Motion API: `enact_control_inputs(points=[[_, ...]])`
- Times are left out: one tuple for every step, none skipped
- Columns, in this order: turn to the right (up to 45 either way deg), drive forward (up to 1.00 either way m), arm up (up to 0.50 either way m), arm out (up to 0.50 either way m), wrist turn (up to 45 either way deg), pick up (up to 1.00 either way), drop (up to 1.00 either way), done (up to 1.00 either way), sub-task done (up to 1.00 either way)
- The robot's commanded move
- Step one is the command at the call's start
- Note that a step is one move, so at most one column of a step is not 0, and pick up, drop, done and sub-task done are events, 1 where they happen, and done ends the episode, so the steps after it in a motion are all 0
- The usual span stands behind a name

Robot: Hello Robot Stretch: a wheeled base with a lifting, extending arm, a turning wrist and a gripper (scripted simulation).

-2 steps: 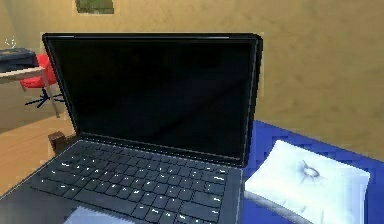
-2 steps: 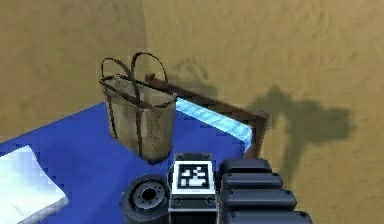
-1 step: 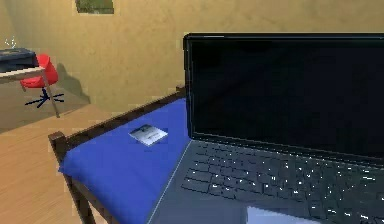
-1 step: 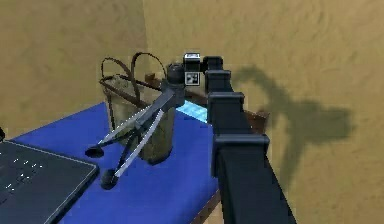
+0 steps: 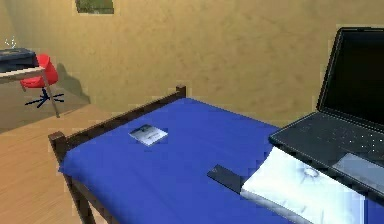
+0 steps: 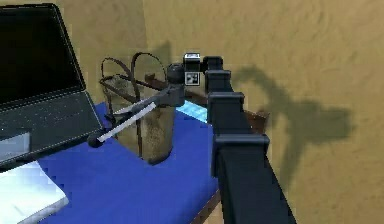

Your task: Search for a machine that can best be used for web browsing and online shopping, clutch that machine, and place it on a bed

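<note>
Placement looks like the step in hand: the open laptop (image 5: 345, 110) sits on the blue bed (image 5: 180, 150), base down and screen upright, with its front edge right by the white pillow (image 5: 300, 190). In the arm side view you see the arm (image 6: 240, 165) reaching out over the mattress. The end effector (image 6: 100, 138) angles down toward the corner of the laptop's base, its thin fingers crossing in front of a brown handled bag (image 6: 150, 125) that stands on the bed. You cannot tell from these views how wide the fingers stand, or whether they have hold of anything, because the bag and bedding lie right behind the tip. If the laptop is resting with its full weight on the bed, your next move is to let go and draw the arm straight back. Keep the fingers clear of the bag's handles, and avoid nudging the laptop off toward the pillow.
</note>
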Motion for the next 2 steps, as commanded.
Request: enact_control_inputs(points=[[0.0, 0.0, -0.02, 0.0, 0.0, 0.0, 0.0, 0.0, 0.0], [0.0, 0.0, -0.32, 0.0, 0.0, 0.0, 0.0, 0.0, 0.0]])
